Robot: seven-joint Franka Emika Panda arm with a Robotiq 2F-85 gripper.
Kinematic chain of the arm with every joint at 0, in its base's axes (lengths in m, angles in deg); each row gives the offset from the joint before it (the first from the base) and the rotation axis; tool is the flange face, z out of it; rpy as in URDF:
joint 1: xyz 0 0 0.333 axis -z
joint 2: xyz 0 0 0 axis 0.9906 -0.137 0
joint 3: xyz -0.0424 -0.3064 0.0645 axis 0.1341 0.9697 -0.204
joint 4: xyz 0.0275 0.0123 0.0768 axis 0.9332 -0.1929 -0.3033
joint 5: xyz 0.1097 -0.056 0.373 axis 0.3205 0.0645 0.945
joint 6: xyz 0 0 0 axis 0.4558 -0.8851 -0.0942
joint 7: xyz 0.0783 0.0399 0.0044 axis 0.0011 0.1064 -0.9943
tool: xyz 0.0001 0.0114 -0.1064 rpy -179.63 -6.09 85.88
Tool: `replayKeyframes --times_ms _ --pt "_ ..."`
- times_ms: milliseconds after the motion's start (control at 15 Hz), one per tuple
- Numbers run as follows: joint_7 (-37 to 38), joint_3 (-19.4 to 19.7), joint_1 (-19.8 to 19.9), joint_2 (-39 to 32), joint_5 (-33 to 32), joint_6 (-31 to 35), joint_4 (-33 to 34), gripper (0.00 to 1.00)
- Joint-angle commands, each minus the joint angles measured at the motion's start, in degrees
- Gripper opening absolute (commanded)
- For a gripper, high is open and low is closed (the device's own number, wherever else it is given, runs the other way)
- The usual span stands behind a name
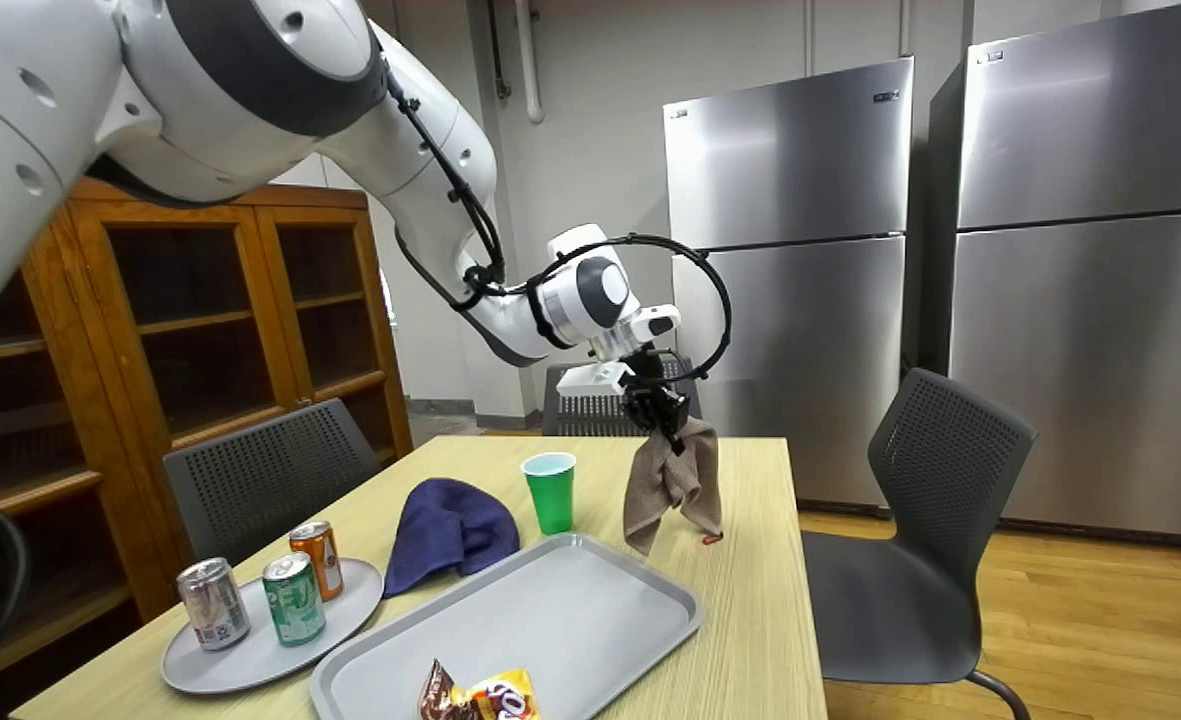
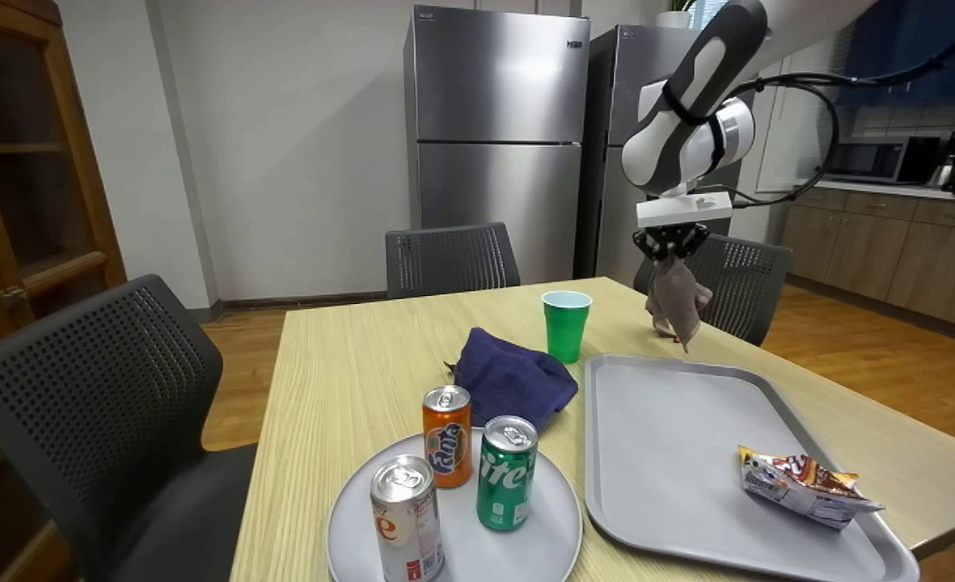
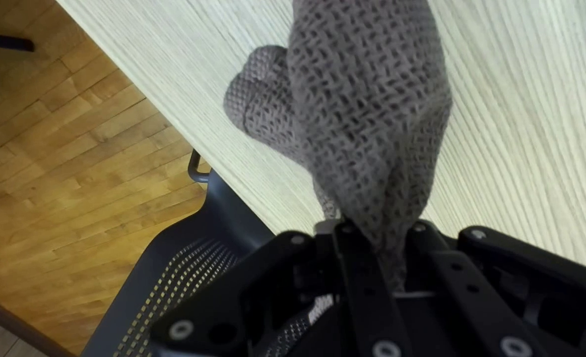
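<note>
Wrist view: the tool (image 3: 382, 233) is clamped on a bunched fold of the taupe cloth (image 3: 367, 99), jaws close together with the fabric pinched between them.
Taupe cloth: hangs over the far right part of the worktop (image 1: 760, 620) in both exterior views, just beyond the far end of the grey tray (image 1: 540, 600); I cannot tell whether its hem touches the surface.
Red item (image 1: 712, 538): small, by the cloth's lower edge; attached or separate, unclear.
Green cup (image 2: 566, 327): upright, left of the taupe cloth and apart from it.
Navy cloth (image 2: 513, 380): crumpled on the worktop, left of the tray and nearer than the cup.
Round plate (image 2: 554, 505): near left, with a Fanta can (image 2: 447, 432), a Sprite can (image 2: 509, 477) and a silver can (image 2: 407, 517) standing on it.
Snack packet (image 2: 804, 485): lying in the near part of the tray.
Slip risk: one bunched fold seems to carry the whole cloth, so it could work loose if the jaws eased or a corner caught.
Snag risk: carried low, the dangling hem could catch the tray's rim or sweep the red item aside.
Tipping risk: the cup looks light; a leftward swing of the cloth could knock it over.
Edge risk: the worktop's right edge is near, so a release too far right could let the cloth slide off towards the dark chair (image 1: 885, 600).
</note>
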Motion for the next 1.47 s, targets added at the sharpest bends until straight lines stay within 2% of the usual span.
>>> replayKeyframes --times_ms 0,467,933,1000,1067,1133,1200,1400 --pt "2.15 0.29 0.20 -4.90 0.68 -4.38 7.44 0.03" --pt "2.43 -0.19 0.81 -12.50 1.57 -10.03 16.42 0.03" --pt "1.63 -0.87 1.75 -17.09 2.47 -15.08 21.24 0.03" --pt "1.65 -0.83 1.83 -17.42 2.52 -15.72 21.70 0.12" --pt "1.67 -0.78 1.92 -17.65 2.56 -16.13 22.09 0.37" --pt "1.70 -0.73 2.00 -17.74 2.60 -16.29 22.40 0.38" --pt "1.73 -0.70 2.00 -17.62 2.55 -16.28 22.39 0.43" --pt "1.95 -0.65 1.76 -16.61 2.36 -15.56 21.81 0.66"
